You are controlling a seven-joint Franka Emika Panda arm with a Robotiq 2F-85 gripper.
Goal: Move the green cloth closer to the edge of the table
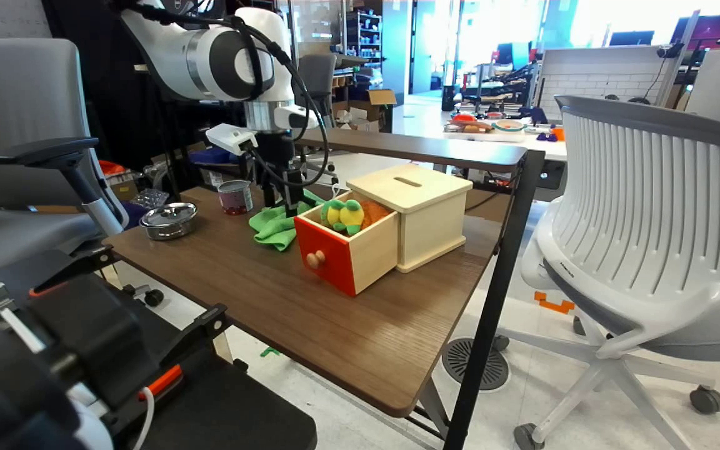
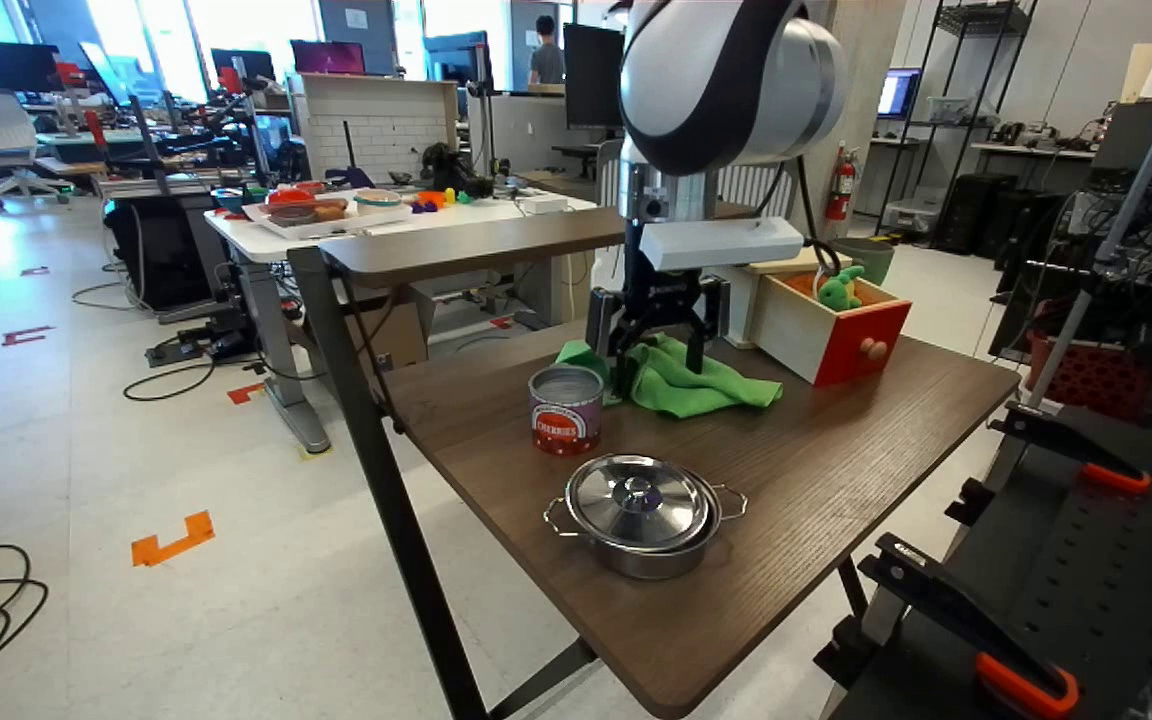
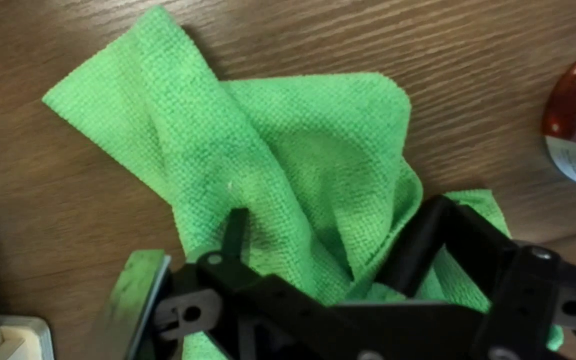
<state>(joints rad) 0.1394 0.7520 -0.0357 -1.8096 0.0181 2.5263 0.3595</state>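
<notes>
Cloth (image 3: 268, 165), green and rumpled, lies between cherries can (image 2: 565, 425) and open-drawered wooden box (image 1: 432, 225), set in from the edge of the bench (image 1: 391, 337) facing the clamps (image 2: 951, 605). Gripper (image 2: 660, 383) points down at it, jaws spread apart. Lidded pot (image 2: 641, 525) stands near a bench corner.

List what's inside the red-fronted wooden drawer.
Inside the drawer: a green-and-yellow soft toy and orange material. Its floor is covered; anything farther back within the pale wooden box is hidden.
</notes>
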